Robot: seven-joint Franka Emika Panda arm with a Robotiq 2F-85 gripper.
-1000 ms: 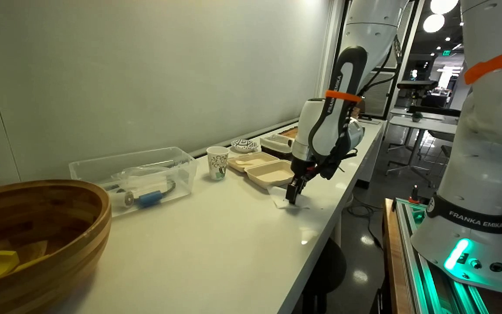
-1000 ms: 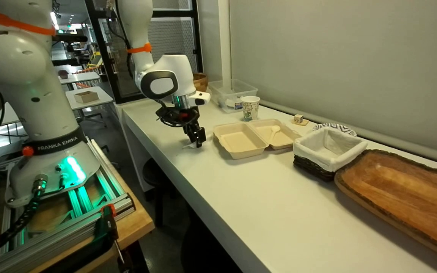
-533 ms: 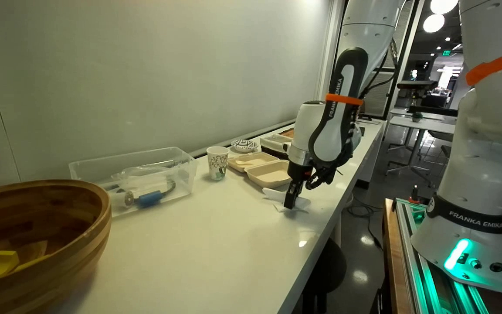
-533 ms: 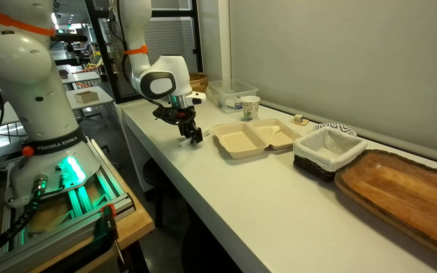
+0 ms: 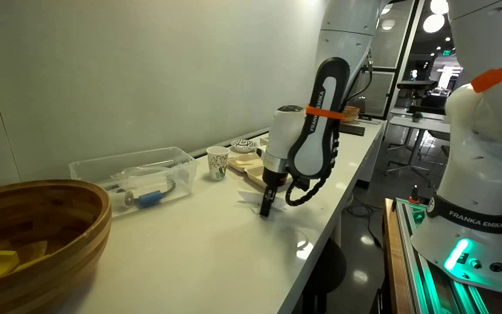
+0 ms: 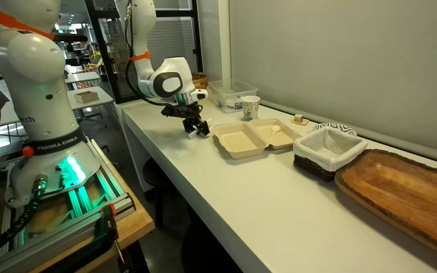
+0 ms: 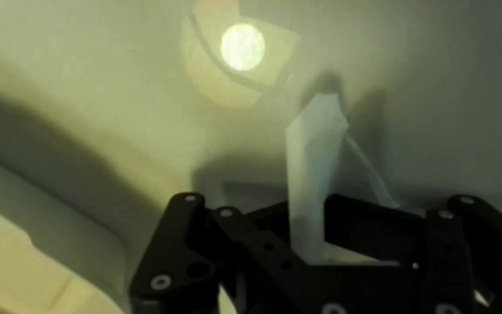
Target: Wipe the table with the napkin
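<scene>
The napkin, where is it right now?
In the wrist view, the napkin is held between the jaws, just right of the picture's middle. In an exterior view, it's left of the open food box.

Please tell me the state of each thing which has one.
hand: closed on napkin
napkin: bent
takeout container: open, spoon inside
paper cup: upright
clear plastic bin: upright, blue item inside
wooden bowl: upright, yellow object inside
wicker basket: upright, lined
base light: lit green
</scene>
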